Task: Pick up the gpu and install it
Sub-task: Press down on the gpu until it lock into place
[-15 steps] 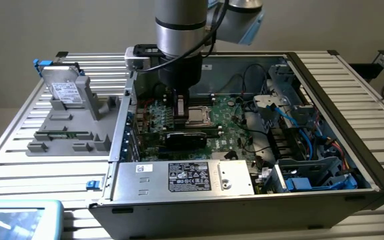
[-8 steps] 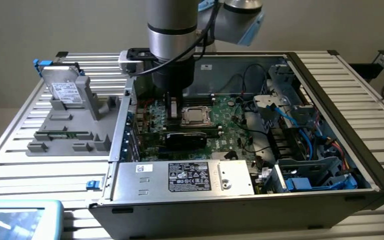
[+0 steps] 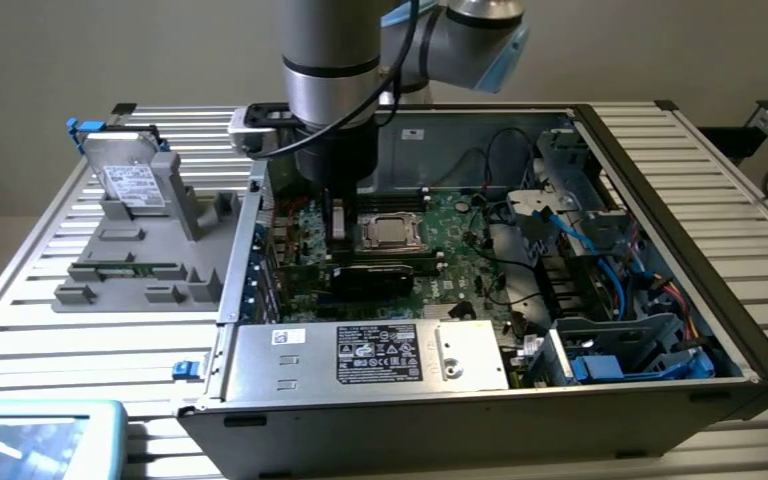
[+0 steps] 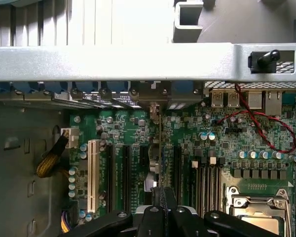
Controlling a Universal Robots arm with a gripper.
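A robot arm reaches down into an open computer case (image 3: pixel 651 160) on a slatted tabletop (image 3: pixel 37 300), its hand (image 4: pixel 163 207) clenched on the gpu (image 4: pixel 160 153), which the wrist view shows edge-on, standing upright over the expansion slots (image 4: pixel 126 173) of the motherboard (image 3: pixel 458 225). The card's far end meets the rear wall of the case, where the bracket openings lie. Pick-up looks complete; the card appears lined up with a slot, or partly in it, though whether it is fully seated cannot be told. The hand has not let go, so the install seems unfinished. Outside the case, a hard drive (image 3: pixel 131 180) leans in a grey holder (image 3: pixel 157 270).
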